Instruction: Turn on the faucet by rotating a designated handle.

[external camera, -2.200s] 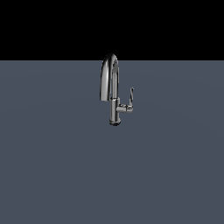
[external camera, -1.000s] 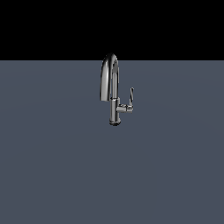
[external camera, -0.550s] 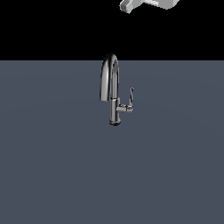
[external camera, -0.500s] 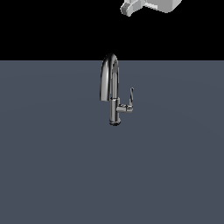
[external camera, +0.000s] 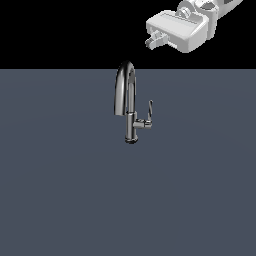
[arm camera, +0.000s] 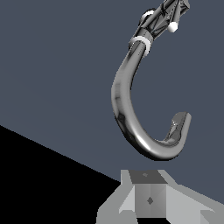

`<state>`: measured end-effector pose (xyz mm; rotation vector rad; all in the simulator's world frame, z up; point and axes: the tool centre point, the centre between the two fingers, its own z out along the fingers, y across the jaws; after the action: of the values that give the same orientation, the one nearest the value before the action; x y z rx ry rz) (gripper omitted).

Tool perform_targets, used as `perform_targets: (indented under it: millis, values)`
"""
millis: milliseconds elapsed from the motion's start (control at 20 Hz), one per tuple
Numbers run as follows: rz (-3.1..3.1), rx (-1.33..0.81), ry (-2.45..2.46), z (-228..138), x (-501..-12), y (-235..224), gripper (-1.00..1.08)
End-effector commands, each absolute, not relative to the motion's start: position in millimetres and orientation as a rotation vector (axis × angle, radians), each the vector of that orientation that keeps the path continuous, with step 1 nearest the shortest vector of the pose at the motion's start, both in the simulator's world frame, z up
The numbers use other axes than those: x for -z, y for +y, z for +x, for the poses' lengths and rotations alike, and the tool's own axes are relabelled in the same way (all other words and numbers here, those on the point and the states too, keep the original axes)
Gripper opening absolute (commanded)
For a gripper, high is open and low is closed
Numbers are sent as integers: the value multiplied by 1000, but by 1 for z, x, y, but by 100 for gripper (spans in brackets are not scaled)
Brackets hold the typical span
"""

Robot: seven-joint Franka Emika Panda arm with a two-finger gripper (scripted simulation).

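My end effector (external camera: 151,42) — whether spread, I cannot tell — hangs above the faucet (external camera: 127,102); its upright handle (external camera: 149,110) lies well below, toward the exterior view's left.

Flat grey-blue surface (external camera: 60,200) with the faucet (external camera: 129,107) upright on it

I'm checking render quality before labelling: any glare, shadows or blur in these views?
Exterior view: sharp, bright streaks on the faucet; no cast shadow visible on the floor. Wrist view: sharp too, highlights along the spout; gripper flat grey.
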<state>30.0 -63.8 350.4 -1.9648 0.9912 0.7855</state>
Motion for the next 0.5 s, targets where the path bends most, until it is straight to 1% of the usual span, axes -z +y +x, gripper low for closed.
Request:
perform_targets:
  millis: [0,450]
  values:
    - [-1870,-822,1032,41,-333,-70,-100]
    - [-1502,-941,1172,73,-257,-89,-100]
